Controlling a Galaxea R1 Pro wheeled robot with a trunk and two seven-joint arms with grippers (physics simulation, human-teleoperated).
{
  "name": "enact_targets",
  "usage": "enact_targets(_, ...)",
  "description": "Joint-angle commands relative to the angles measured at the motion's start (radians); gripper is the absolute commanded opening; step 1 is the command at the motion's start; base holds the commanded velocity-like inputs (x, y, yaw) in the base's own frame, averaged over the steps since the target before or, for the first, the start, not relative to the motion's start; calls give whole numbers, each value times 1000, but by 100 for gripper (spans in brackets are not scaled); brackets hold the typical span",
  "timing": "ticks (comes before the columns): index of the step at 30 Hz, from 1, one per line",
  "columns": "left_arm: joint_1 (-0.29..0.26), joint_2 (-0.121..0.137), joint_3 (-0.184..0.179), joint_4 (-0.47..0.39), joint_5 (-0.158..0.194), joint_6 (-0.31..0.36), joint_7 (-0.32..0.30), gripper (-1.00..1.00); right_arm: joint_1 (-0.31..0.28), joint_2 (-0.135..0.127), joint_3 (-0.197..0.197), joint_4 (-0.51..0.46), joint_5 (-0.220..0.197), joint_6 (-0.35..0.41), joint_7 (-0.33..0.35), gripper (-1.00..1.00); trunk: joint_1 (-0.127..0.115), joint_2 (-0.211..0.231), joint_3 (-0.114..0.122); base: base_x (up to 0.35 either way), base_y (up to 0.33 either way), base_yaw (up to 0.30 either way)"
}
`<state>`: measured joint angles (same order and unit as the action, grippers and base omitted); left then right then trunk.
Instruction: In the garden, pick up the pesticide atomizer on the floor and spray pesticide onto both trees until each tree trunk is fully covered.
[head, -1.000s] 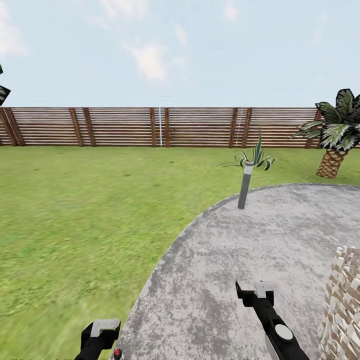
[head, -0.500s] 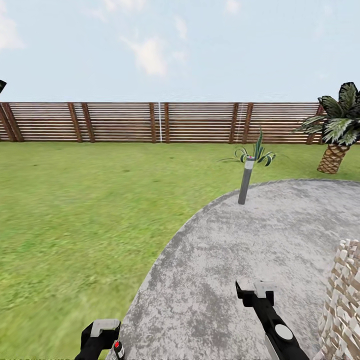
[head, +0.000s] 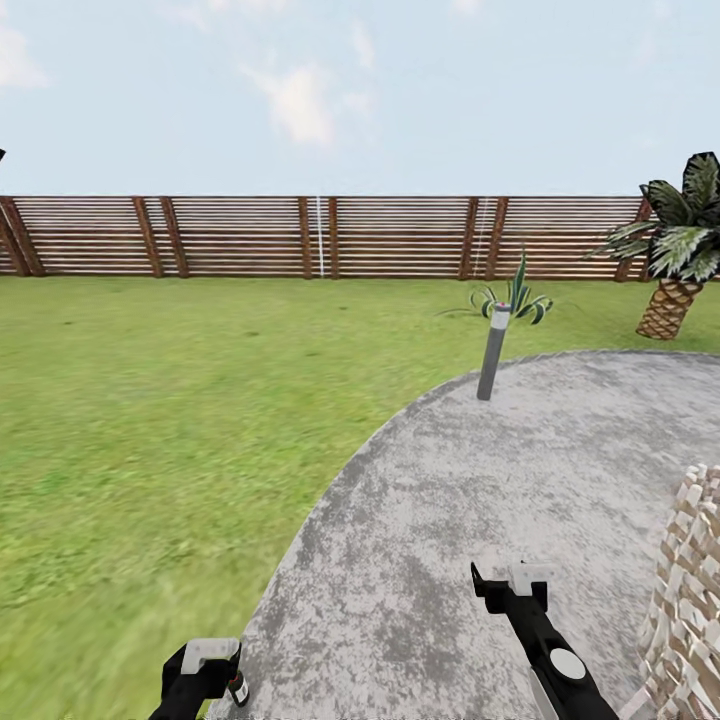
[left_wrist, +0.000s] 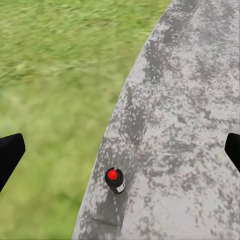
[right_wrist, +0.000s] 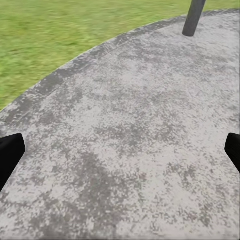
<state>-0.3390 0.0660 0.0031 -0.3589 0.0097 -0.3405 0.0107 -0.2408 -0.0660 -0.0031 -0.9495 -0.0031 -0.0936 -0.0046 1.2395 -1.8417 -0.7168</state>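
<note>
**Atomizer in reach, nothing sprayed yet**

The pesticide atomizer (left_wrist: 115, 180) stands upright on the grey paved pad (head: 520, 500), close to the pad's curved edge where it meets the lawn (head: 150, 420). In the head view it sits at the bottom left of the frame (head: 238, 688), just beside the left gripper (head: 205, 660). In the left wrist view the bottle lies between the two dark fingertips (left_wrist: 10, 152), which stand wide apart at the frame's side edges and hold nothing. The right gripper (head: 512, 580) hovers over bare paving at lower centre-right; its fingertips (right_wrist: 10, 152) are likewise spread wide and empty.

As a judgement, the task is at its very start: the bottle is not yet picked up, and no whitish specks of pesticide appear anywhere. Grasping, travelling to the trees and coating both trunks all remain.

Only one tree trunk can be made out. A short palm (head: 680, 250) stands at the right edge before the slatted fence (head: 320, 235), a grey bollard (head: 492, 352) rises at the pad's far rim beside a spiky plant (head: 515, 300), and a pale woven object (head: 690, 590) is cut off at lower right. Both arms are cropped by the bottom edge.
</note>
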Motion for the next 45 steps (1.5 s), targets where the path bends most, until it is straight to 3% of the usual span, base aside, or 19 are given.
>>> enact_targets(1,0,0,0,0,0,0,0,100,0,0,0,0,0,0,0,100,4,-7,-4,0,0,0)
enact_targets(11,0,0,0,0,0,-1,0,100,0,0,0,0,0,0,0,100,42,-77,-45,0,0,0)
enact_targets(45,1,1,-1,0,-1,-2,0,100,0,0,0,0,0,0,0,100,173,-315,-152,0,0,0)
